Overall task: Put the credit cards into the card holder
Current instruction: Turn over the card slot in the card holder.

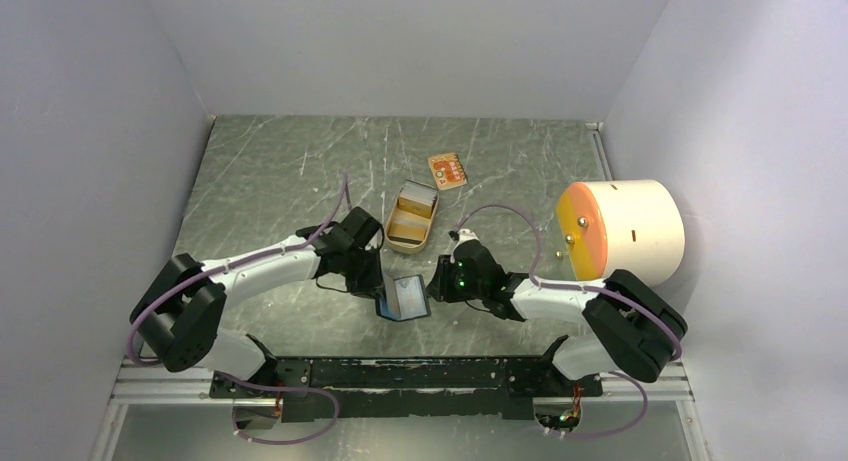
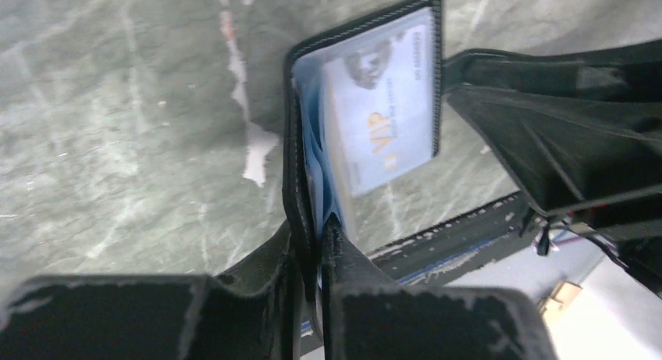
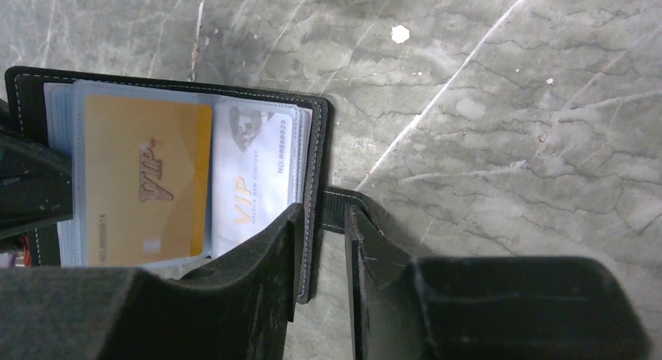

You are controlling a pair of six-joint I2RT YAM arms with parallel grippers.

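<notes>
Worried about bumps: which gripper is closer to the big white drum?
Right. The right gripper is left of the drum; the left gripper lies farther left, beyond the card holder.

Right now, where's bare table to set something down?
Bare: the far-left part of the table, left of the tin; also the back-right corner between the orange board and the drum. Crowded: near centre, where left gripper and right gripper hold the wallet.

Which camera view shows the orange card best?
The right wrist view: the orange card sits face-on in the open holder, its VIP print legible. The left wrist view shows only the white card; the top view shows the holder too small.
</notes>
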